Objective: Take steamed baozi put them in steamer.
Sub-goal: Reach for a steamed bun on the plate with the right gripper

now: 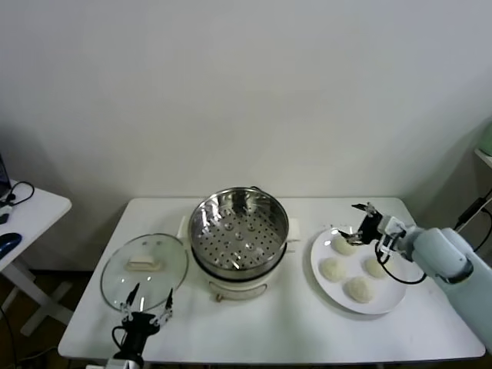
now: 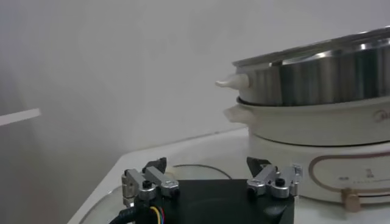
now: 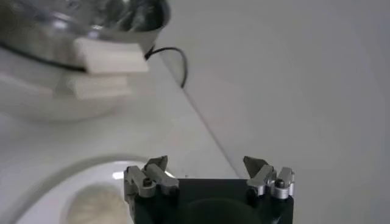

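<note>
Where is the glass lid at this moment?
In the head view, the glass lid lies flat on the table, on the robot's left beside the steamer, just beyond the left gripper.

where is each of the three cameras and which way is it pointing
Head: high, looking down at table; both arms show.
Left wrist: low behind open left end effector, facing steamer side-on.
Right wrist: behind open right end effector, above plate, one baozi visible.
Shared: steamer appears in all views.

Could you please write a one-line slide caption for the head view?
Open right gripper hovers over four baozi on the plate, beside the empty steamer.
</note>
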Robot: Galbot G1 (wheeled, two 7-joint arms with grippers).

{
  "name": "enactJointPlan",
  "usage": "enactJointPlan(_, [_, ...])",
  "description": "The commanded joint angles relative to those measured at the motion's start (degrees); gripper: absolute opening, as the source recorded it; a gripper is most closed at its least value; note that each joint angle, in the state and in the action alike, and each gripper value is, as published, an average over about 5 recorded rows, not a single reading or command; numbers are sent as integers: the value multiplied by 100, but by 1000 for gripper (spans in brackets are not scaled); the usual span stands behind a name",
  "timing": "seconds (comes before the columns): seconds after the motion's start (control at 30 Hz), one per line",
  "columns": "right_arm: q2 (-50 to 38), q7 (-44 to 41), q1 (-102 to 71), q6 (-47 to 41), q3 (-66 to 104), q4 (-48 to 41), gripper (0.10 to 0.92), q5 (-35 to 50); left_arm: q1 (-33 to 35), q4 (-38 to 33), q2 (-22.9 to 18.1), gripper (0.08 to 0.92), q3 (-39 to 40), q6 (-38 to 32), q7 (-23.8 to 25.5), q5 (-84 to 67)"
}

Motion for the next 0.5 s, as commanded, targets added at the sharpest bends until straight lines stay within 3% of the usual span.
enactJointPlan(0.03, [-555,-1750,3714,659,-3836,-1344,823,79,5,12,-9,823,41,-14,5,56])
enactJointPlan(0.23, [-216,-1742,4601,477,-5149,-1552,823,641,23,10,-25,823,60,-27,17,92])
enactJointPlan(0.5, [349,-1587,4241,245,-5216,-2014,823,633,10,66,-32,823,56,-32,37,167])
